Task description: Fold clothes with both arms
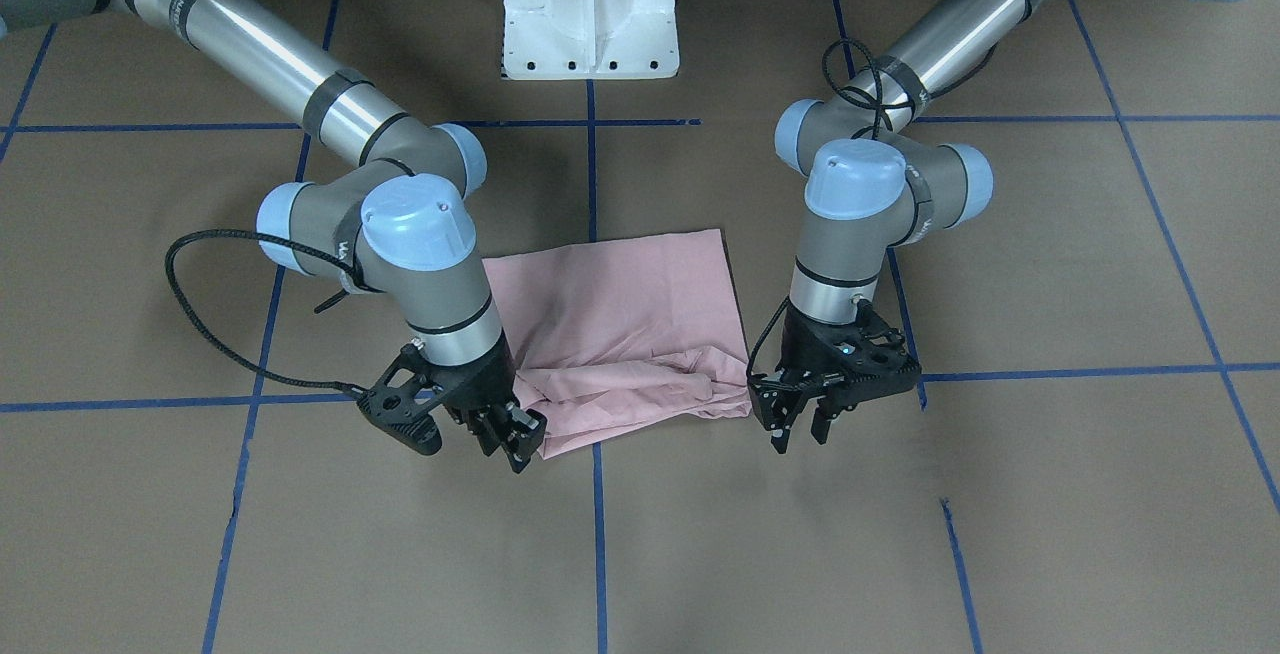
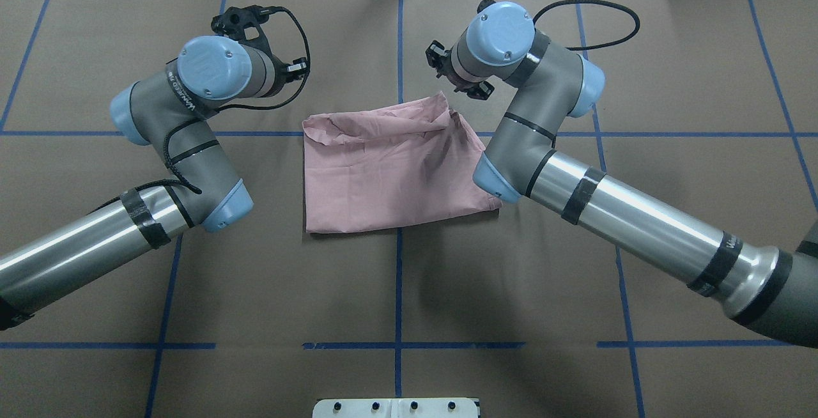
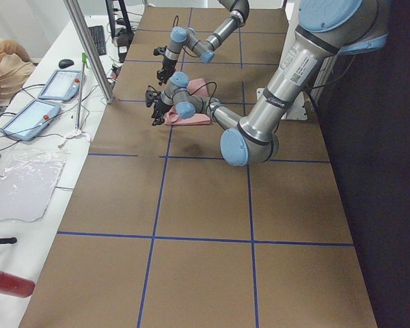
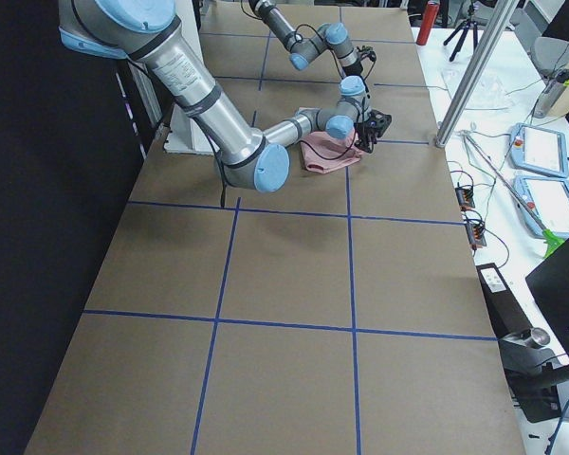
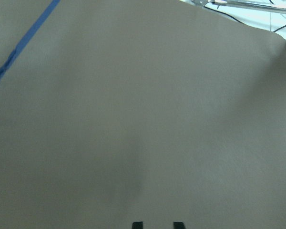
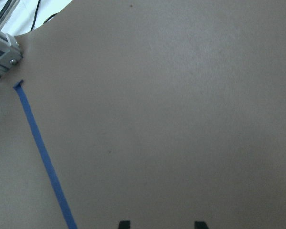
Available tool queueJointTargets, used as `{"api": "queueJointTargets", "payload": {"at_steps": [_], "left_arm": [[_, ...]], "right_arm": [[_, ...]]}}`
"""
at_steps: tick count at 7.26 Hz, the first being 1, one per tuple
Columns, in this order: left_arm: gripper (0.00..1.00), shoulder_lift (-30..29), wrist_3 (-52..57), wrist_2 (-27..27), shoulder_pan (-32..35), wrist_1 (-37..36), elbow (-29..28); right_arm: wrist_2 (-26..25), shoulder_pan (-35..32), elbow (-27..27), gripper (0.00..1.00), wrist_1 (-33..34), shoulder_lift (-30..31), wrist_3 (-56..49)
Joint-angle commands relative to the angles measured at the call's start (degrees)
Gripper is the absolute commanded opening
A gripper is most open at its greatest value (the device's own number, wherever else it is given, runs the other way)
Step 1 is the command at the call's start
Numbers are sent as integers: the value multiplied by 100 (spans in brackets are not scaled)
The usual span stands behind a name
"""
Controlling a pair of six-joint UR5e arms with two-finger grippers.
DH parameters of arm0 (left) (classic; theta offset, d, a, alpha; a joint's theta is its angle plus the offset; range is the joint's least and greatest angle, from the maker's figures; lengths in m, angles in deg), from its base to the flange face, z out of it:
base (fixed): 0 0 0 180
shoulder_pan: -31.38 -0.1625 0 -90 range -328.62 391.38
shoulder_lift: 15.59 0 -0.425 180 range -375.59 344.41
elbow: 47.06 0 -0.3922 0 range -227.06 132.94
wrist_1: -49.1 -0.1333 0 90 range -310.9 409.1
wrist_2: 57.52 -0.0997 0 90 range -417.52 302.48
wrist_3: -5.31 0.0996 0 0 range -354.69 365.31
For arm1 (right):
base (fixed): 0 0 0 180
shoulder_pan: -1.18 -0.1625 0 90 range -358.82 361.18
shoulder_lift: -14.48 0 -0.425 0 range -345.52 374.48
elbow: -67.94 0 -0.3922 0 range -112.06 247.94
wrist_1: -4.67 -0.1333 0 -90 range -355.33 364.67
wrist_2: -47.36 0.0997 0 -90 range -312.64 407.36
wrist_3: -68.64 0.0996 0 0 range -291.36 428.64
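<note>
T-shirt point(image 1: 620, 324) folded, lying between left end effector point(image 1: 800, 431) and right end effector point(image 1: 514, 442); both spread, empty.

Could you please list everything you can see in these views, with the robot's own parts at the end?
T-shirt: one, pale pink, folded, at the table's centre between the arms.
Table: one, brown covering with a blue tape grid.
Pedestal base: one, white, at the robot's edge of the table.
Tablets: two, light blue frames, on the side bench beyond the table.
Bottle: one, red, on that bench.
Arms: two, grey and silver with light blue caps; left arm, right arm.
Left gripper: one, black, open, beside one far corner of the T-shirt.
Right gripper: one, black, open, at the other far corner.
</note>
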Motion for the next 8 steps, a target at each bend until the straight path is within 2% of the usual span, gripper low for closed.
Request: {"api": "queueJointTargets", "payload": {"at_steps": [1,2,3,4,6,7,8], "left_arm": [[64,106,134,47,54,125,216],[63,332,187,369,185,177,470],[63,526,535,1129,499,169,769],[63,789,1165,1807,929,151,1068],[63,1412,3287,3109,1930,125,1185],[63,1720,4369,3576,2500,90,1159],[63,2010,5215,3833,3002,81,1089]], "right_arm": [[507,-406,-231,100,-140,301,-545],[987,-651,-382,100,-96,425,-572],[1618,-1010,-514,100,-78,600,-860],[2034,-1388,-707,100,-78,976,-1359],[2782,-2292,-1024,100,174,1898,-3426],[2924,-2732,-1069,100,438,2259,-4952],[2900,-3110,-1043,100,971,2463,-6472]]}}
